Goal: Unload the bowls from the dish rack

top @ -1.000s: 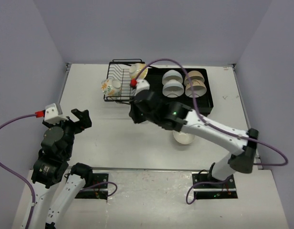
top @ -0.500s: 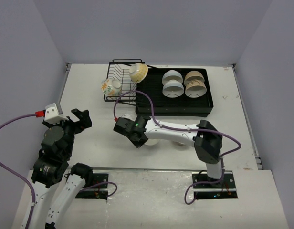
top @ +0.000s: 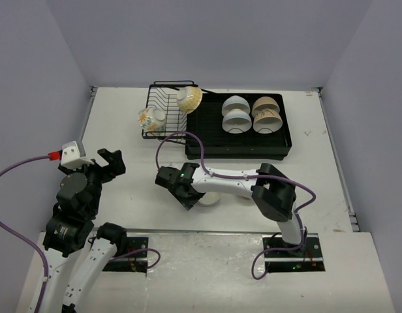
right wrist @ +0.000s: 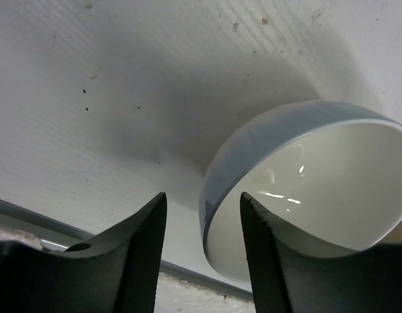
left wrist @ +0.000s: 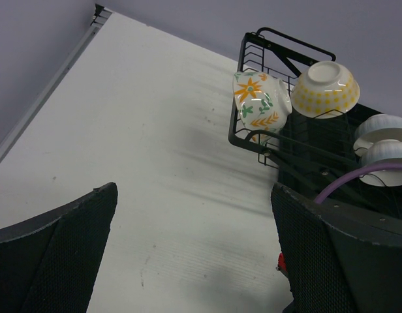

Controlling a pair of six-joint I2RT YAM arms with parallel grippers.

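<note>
White bowl (right wrist: 305,189) low at tabletop (right wrist: 90,78); right gripper (right wrist: 202,195) jaws spread astride its rim: set-down judged. Next: withdraw clear, reach to dish rack (top: 163,111). Left gripper (left wrist: 194,195) jaws spread.

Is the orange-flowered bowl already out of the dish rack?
No, the flowered bowl rests tilted on the wire dish rack beside the yellow bowl.

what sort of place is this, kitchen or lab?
Probably a lab test cell, not a kitchen: plain grey walls box in a white table, two robot arms are bolted at its near edge, and a dish rack and bowls are the only kitchenware.
</note>
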